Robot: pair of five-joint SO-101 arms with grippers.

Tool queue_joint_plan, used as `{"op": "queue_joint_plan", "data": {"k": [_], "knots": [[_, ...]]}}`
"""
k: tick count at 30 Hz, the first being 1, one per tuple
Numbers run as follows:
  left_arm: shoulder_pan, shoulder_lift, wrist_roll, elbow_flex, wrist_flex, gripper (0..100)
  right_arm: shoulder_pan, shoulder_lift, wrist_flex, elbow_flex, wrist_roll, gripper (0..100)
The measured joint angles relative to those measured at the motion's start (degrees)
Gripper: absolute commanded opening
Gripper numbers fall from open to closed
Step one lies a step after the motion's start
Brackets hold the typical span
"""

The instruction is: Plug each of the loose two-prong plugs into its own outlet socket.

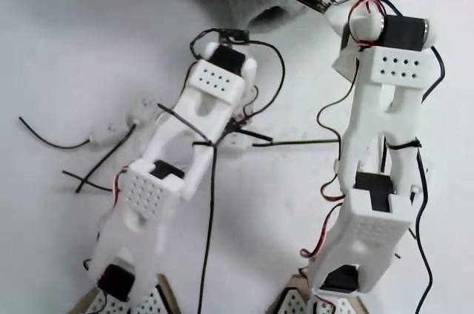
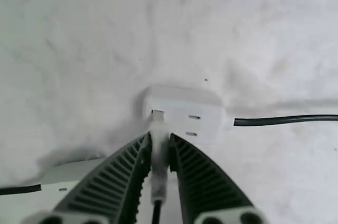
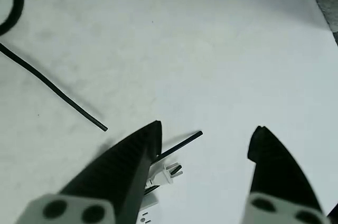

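Left gripper (image 2: 160,138) clenched on white plug (image 2: 159,152), its cord trailing back between fingers. Plug held in line with socket block (image 2: 193,109) so prongs meet slots (my reading: insertion under way at end slot, depth unclear). Block lies flat on table (image 2: 79,34), black cord (image 2: 285,120) running off. Right gripper (image 3: 203,139) spread wide and empty above second loose plug (image 3: 168,171), which lies nearer one finger, not centred.
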Motion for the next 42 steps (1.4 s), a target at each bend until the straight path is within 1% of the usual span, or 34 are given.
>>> {"op": "queue_joint_plan", "data": {"k": [4, 10, 13, 15, 17, 22, 28, 32, 37, 42], "knots": [[-1.67, 1.93, -0.18, -0.18, -0.26, 3, 0.26, 0.0, 0.0, 0.0, 0.0, 26.5], [-2.2, 2.64, -0.18, -0.09, -1.49, 3, 0.44, 0.0, -0.18, 0.0, 0.0, 26.5], [-2.2, 2.64, -0.62, -0.09, -1.49, 9, 0.44, 0.0, -0.18, 0.0, 0.0, 26.6], [-2.2, 2.73, -3.08, -0.62, -1.49, 14, 0.44, 0.0, -0.18, 0.0, 0.0, 26.7], [-2.64, 3.08, -4.48, -3.25, -0.79, 17, 0.44, 0.0, -0.18, 0.0, 0.0, 26.7], [-3.43, 5.36, -6.59, -11.69, 0.62, 17, 0.44, 0.0, -0.18, 0.0, 0.0, 26.8], [-3.52, 4.66, -13.36, -16.7, 0.7, 17, 0.97, 0.0, -0.18, 0.0, 0.0, 26.8], [-6.15, -0.35, -14.95, -16.7, 0.7, 17, 1.14, 0.0, -0.18, -0.7, 0.0, 26.8], [-11.96, -8.79, -15.3, -16.62, 0.79, 17, 0.97, 0.0, -0.18, -1.23, 0.0, 26.8], [-18.81, -18.29, -15.3, -10.73, 0.79, 17, 1.05, 0.0, -0.18, -1.23, 0.0, 26.8]]}}
